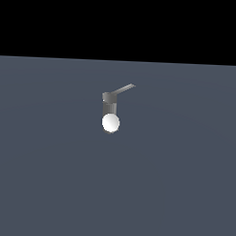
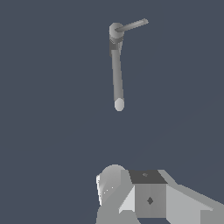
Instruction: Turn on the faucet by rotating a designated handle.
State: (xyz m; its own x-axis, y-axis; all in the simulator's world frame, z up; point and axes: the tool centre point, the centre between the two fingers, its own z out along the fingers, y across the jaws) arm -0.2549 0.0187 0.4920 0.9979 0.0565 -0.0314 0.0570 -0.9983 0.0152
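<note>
The small grey faucet [image 1: 109, 110], a short upright body with a long straight spout ending in a round white tip, stood alone near the middle of the flat slate-blue worktop [image 1: 49, 175] in the exterior view. Its handle [image 1: 125, 88], a thin, flat, light-grey straight bar, stuck out from the block at the body's top toward the exterior view's right. Nothing was touching it. No arm appeared in the exterior view at all. In the wrist view the faucet [image 2: 116, 70] and its handle [image 2: 132, 25] lay well apart from the grey and white blocky parts of the robot's gripper [image 2: 144, 197] at the picture's edge. The fingertips were out of frame, so whether the jaws were apart or together could not be told. By this evidence the task seemed barely begun: the approach, the contact with the bar and the rotation itself were all left to do.
</note>
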